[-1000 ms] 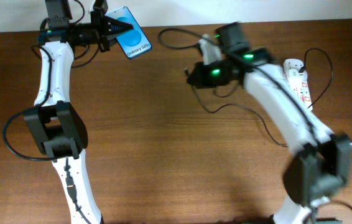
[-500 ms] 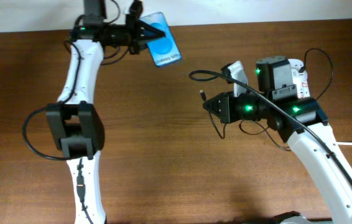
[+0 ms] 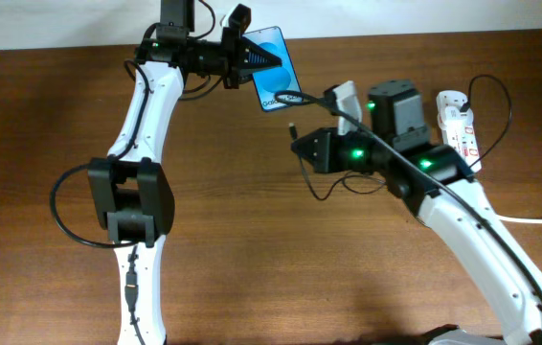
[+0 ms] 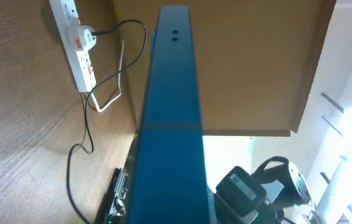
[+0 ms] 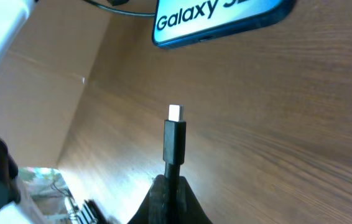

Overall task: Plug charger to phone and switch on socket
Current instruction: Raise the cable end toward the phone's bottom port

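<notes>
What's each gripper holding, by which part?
Left gripper holds the phone near the end opposite its Galaxy text; right gripper pinches the charger just behind its plug.

The phone (image 5: 219,18) beyond the right gripper (image 5: 171,185) has a bright blue screen with dark "Galaxy" lettering and a black frame. The charger (image 5: 175,140) pinched in that black gripper is black with a silvery-white tip. The socket (image 4: 67,17) is white with red switches. The tabletop (image 3: 252,240) is brown wood grain. The left arm (image 3: 142,105) and right arm (image 3: 482,240) are white with black joints and green lights.
</notes>
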Controlling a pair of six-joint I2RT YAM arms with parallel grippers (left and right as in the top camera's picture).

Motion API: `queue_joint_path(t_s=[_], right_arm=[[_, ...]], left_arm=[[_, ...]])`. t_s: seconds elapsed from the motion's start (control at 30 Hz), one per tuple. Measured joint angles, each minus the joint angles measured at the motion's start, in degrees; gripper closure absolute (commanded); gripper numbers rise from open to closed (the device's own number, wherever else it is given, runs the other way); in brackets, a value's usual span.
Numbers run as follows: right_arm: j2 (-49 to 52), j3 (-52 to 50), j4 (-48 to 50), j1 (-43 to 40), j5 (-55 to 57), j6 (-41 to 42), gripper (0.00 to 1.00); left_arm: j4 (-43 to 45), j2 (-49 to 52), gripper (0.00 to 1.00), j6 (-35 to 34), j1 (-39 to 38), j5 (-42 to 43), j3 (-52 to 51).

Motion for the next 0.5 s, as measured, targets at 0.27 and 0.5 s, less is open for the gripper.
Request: queue_joint_path(t_s=[0.27,0.5], right_arm=[[1.3,-0.1,5.9,1.2,3.5,7.5,0.96],[4.9,-0.2,7.2,1.2,2.6,10.0,0.96]], left_arm=[[0.0,0.0,1.00,0.0,0.0,-0.4,0.0],[0.0,0.0,1.00,0.0,0.0,-0.4,0.0]])
